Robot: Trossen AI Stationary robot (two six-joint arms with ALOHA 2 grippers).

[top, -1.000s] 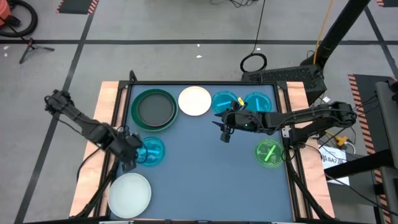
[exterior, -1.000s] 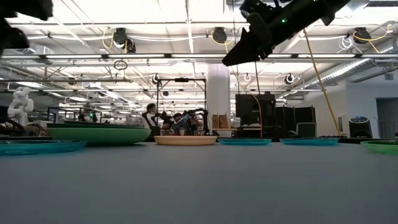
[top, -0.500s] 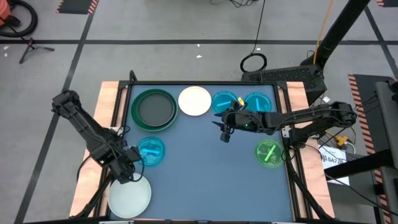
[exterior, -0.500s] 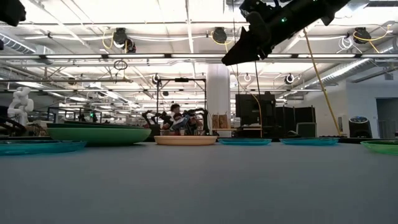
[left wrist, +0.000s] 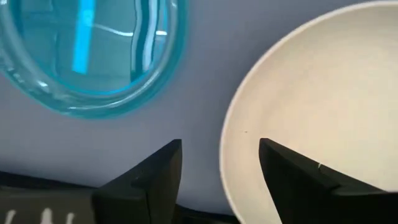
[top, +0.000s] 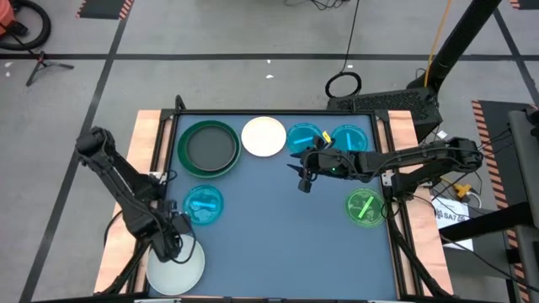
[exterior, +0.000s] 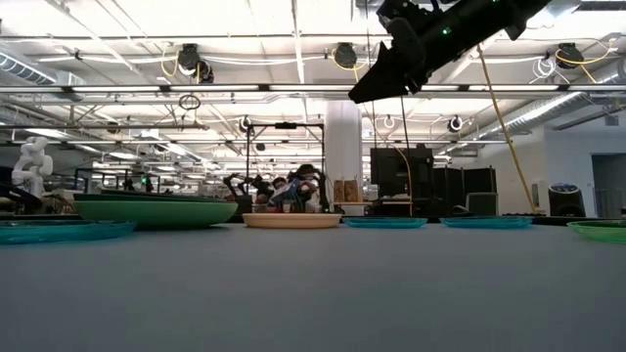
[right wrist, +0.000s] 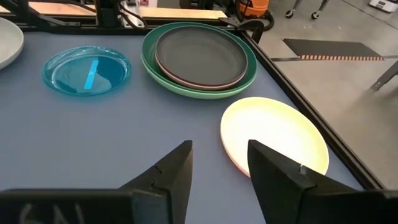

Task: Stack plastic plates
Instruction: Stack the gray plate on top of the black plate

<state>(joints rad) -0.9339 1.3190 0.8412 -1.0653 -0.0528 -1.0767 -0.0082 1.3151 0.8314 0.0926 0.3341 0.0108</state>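
My left gripper [top: 172, 242] [left wrist: 221, 149] is open over the far-left rim of the white plate [top: 177, 264] [left wrist: 317, 118], which lies flat at the table's near-left corner. One finger is over the plate and the other over bare table. A small cyan plate [top: 203, 204] [left wrist: 93, 50] lies just beyond it. At the far edge sit a green plate holding pink and dark grey ones [top: 209, 148] [right wrist: 199, 59], a cream plate [top: 264, 136] [right wrist: 273, 134] and two cyan plates [top: 305, 137] [top: 349, 139]. A bright green plate [top: 364, 206] lies on the right. My right gripper [top: 305, 174] [right wrist: 219, 152] [exterior: 381, 73] is open, raised high over mid-table.
A black raised rim [top: 278, 113] frames the blue table top, with wooden boards [top: 147, 151] outside it on both sides. The middle and near-right of the table [top: 286, 244] are bare. People and equipment show far behind the table in the low view.
My left gripper has moved from beside the small cyan plate toward the table's near edge and now stands over the white plate's far-left rim. My right arm and every plate have stayed where they were.
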